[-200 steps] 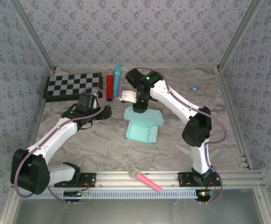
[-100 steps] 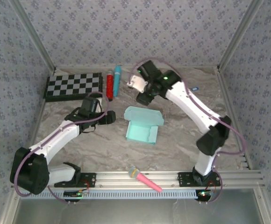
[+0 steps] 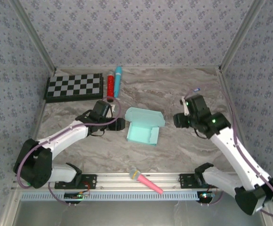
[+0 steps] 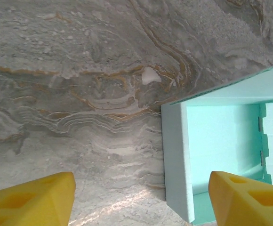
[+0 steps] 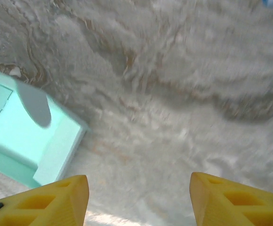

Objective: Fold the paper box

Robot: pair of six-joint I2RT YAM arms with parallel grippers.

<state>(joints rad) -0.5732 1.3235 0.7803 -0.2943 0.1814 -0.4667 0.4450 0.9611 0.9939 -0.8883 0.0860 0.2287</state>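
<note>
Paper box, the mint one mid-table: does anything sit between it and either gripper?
Nothing visible does. Only bare marble table lies between the pale mint-blue cardboard paper box and the left gripper close by its left edge, or the right gripper farther off on its right. The pink microphone lies at the near edge, off both paths.

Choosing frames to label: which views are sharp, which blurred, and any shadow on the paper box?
Top external: sharp, evenly lit, paper box clear. Left wrist: sharp, crisp veins in the marble tabletop, clean box edges. Right wrist: tabletop smeared by blur, a grey oval shadow on the box.
</note>
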